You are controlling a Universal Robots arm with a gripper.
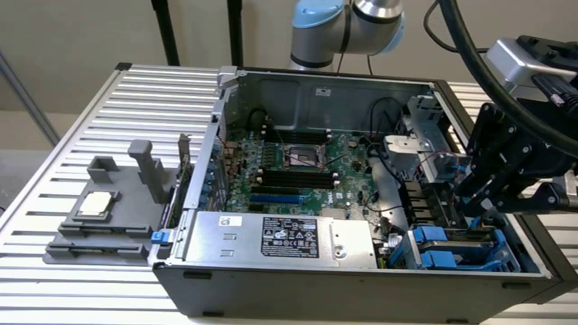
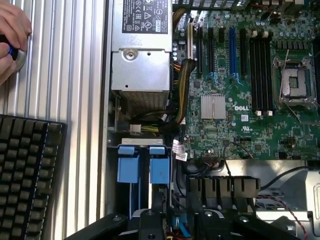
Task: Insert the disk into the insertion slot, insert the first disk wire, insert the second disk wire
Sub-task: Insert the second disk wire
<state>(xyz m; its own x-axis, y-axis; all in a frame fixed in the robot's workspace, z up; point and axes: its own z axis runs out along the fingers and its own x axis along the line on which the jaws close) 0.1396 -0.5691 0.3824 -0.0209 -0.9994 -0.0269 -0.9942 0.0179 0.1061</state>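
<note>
I'm hanging over the open computer case [image 1: 361, 271] at its front corner on the exterior view's right, my end effector [image 1: 492, 196] lowered just above the blue drive cage, partly open, and I cannot tell whether it is carrying anything. Right beneath me sits the insertion slot [image 1: 462, 252], blue ribbed walls with two blue tabs [image 2: 142, 165] showing in my wrist view; whether the disk is already seated there I can't make out. To do this well, I judge, I should stay square to the bay and keep clear of the cables [image 2: 182, 85] just beside it. Next along lies the power supply [image 1: 280, 237], then the motherboard [image 1: 298, 166]. Out on the counter [image 1: 108, 108], a hand [image 2: 12, 35] rests beside a keyboard [image 2: 27, 175].
</note>
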